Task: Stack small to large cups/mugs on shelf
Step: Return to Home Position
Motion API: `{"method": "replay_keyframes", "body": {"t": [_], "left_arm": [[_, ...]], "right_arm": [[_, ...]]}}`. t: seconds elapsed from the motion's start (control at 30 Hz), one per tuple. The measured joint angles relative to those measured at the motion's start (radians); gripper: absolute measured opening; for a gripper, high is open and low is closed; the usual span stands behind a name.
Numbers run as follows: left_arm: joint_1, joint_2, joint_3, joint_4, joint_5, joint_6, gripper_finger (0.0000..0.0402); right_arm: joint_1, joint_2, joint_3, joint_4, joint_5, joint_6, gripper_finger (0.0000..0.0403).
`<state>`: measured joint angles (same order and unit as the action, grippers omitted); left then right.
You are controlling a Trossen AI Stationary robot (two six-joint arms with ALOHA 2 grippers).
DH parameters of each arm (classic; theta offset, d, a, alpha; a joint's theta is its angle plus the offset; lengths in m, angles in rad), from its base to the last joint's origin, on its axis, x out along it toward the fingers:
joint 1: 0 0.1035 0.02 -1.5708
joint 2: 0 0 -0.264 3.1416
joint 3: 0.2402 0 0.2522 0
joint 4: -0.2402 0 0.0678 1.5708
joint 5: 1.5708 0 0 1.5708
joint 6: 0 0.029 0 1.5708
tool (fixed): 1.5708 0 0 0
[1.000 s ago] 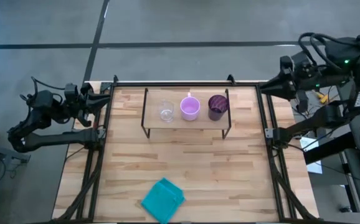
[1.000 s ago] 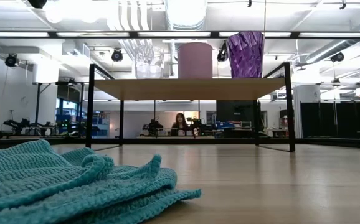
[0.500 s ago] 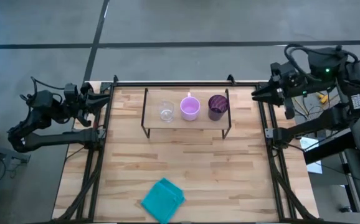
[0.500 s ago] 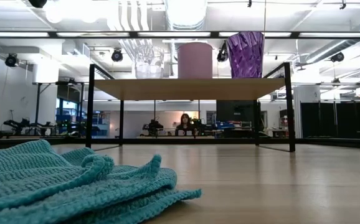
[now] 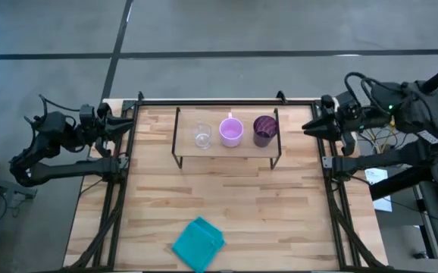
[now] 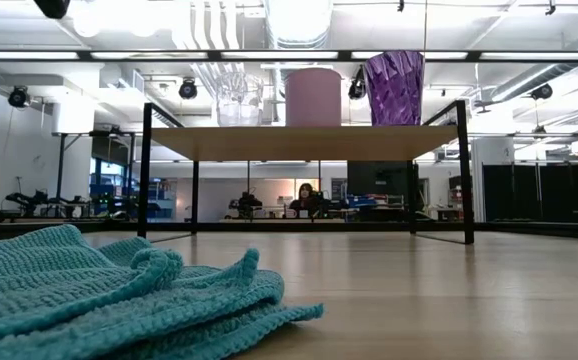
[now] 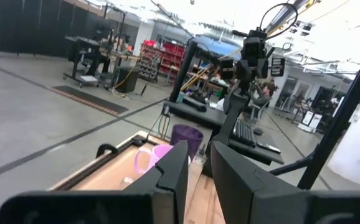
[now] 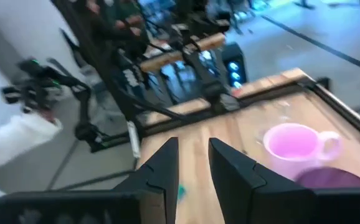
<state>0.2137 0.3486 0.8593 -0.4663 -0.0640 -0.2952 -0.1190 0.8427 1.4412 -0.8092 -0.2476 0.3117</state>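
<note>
Arms from left to right: your left gripper sits just off the back left corner of the table, fingers a slim gap apart with nothing between them. On the shelf near the back edge you've got the clear glass cup, then the pink mug, then the purple tumbler, all upright in a row with small gaps. Your right gripper hangs at the right back edge, also narrow and empty. The teal cloth is crumpled at the front.
</note>
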Motion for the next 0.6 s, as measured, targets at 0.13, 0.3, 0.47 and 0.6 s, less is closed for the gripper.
{"method": "replay_keyframes", "body": {"t": [0.13,0.3,0.47,0.6], "left_arm": [[0.0,-0.014,-0.003,-0.017,0.0,-0.012,0.0057],[0.0,-0.045,-0.005,-0.023,0.0,-0.004,0.0057],[0.0,-0.09,-0.039,-0.022,-0.007,0.02,0.0056],[0.0,-0.143,-0.104,-0.021,-0.024,0.018,0.0057]], "right_arm": [[0.007,-0.085,-0.145,0.166,-0.046,0.022,0.0076],[0.023,-0.195,-0.321,0.354,-0.048,0.033,0.0073],[0.034,-0.301,-0.518,0.564,-0.048,0.045,0.0078],[0.034,-0.363,-0.66,0.683,-0.048,0.097,0.0082]]}}
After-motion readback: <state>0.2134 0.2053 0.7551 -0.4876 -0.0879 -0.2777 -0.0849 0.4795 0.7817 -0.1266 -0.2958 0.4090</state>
